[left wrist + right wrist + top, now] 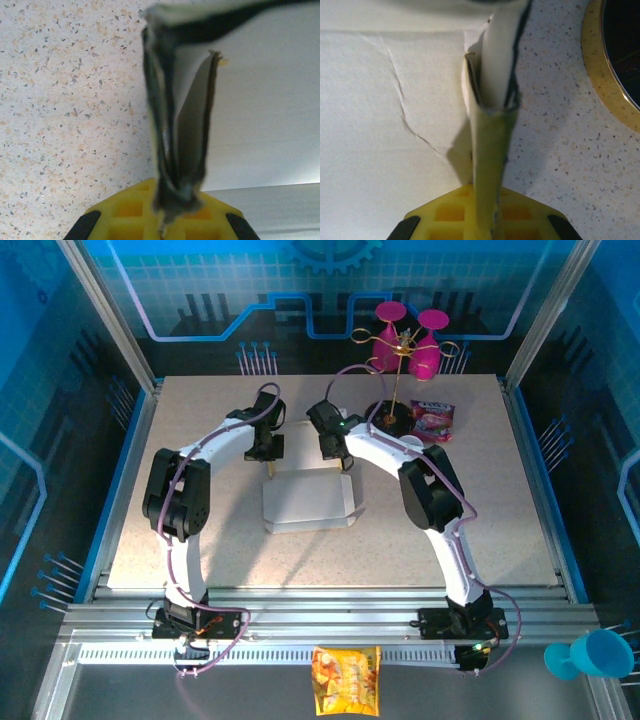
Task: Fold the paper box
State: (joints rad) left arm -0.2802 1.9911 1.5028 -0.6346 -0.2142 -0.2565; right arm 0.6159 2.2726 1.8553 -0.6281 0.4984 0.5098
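The paper box point(305, 502) lies in the middle of the table, white inside up, with its walls partly raised. My left gripper point(268, 452) is at its far left corner and my right gripper point(338, 454) at its far right corner. In the left wrist view the left gripper point(177, 150) is shut on a thin upright flap, with the box's white floor point(270, 125) to the right. In the right wrist view the right gripper point(492, 130) is shut on a yellow upright flap point(490, 160), with the creased white panel point(380, 125) to the left.
A gold stand point(398, 390) holding pink glasses rises just behind the right gripper, and its round base point(600, 70) is close to the flap. A pink packet point(433, 420) lies beside it. An orange-yellow snack bag point(346, 680) and a blue cup point(598, 655) sit off the table's front.
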